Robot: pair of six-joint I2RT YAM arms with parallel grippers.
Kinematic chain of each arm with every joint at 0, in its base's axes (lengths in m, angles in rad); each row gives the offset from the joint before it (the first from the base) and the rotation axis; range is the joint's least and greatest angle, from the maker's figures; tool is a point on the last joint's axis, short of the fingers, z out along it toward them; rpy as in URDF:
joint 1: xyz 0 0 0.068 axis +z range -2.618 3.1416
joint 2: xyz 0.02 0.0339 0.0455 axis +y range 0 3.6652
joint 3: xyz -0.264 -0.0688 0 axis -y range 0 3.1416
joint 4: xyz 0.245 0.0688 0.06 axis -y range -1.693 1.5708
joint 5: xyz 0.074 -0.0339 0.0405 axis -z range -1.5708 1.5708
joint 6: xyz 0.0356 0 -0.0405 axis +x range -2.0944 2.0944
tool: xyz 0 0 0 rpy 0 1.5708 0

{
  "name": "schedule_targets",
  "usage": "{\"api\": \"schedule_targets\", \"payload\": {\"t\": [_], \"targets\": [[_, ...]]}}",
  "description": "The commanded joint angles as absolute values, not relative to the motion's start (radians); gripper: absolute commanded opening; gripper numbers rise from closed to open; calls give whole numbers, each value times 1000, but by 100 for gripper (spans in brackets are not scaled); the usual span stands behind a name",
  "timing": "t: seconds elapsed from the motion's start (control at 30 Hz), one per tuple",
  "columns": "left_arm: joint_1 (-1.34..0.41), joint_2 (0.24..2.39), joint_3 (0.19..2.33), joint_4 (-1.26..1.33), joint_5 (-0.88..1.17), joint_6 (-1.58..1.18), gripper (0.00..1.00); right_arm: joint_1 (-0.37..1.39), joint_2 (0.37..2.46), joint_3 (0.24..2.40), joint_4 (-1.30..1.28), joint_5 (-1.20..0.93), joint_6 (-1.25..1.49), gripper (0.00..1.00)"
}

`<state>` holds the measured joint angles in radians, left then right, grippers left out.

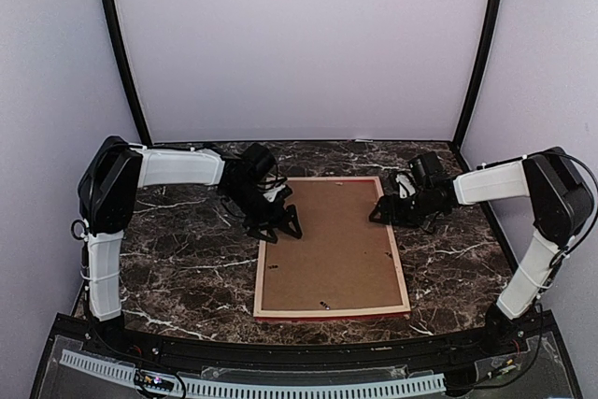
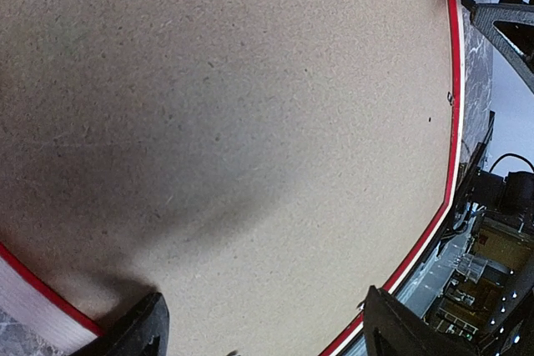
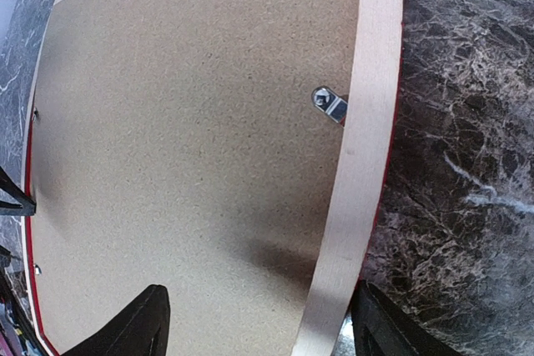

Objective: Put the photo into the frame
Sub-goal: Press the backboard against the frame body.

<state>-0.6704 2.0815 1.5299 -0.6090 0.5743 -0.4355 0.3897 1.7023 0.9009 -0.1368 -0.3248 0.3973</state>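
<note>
The frame [image 1: 401, 273] lies face down in the middle of the table, pale wood back up, with a thin red edge showing along its near side. The brown backing board [image 1: 327, 249] fills it. The photo is hidden. My left gripper [image 1: 277, 227] is open, low over the frame's far-left edge; the left wrist view [image 2: 263, 323] shows the board [image 2: 250, 122] between its fingers. My right gripper [image 1: 388, 213] is open at the frame's right rail; in the right wrist view [image 3: 259, 314] its fingers straddle the pale rail [image 3: 367, 122] and board [image 3: 192, 122].
The table [image 1: 177, 259] is dark marble with white veins. Small metal retaining tabs [image 3: 329, 104] sit along the frame's inner edge. Black uprights and pale walls enclose the back and sides. A black rail with a white strip runs along the near edge [image 1: 280, 362].
</note>
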Motion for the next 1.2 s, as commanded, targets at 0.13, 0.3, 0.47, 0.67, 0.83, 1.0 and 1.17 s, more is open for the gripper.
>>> {"api": "schedule_targets", "payload": {"t": [0.13,0.3,0.47,0.67,0.83,1.0,1.17], "targets": [[-681,2111,1477,-563,594,-455,83,408,1717,903,-91,-367,408,76],[-682,2088,1495,-550,599,-446,83,408,1716,911,-109,-350,399,76],[-683,2032,1520,-538,578,-430,83,402,1704,924,-136,-329,385,76],[-669,1992,1554,-520,527,-421,84,379,1677,942,-162,-305,371,76],[-635,1979,1545,-439,483,-448,84,363,1680,959,-166,-301,365,76],[-600,1987,1547,-378,439,-454,84,355,1697,980,-162,-301,362,77],[-553,2029,1567,-344,395,-452,85,348,1726,1011,-158,-308,365,77]]}}
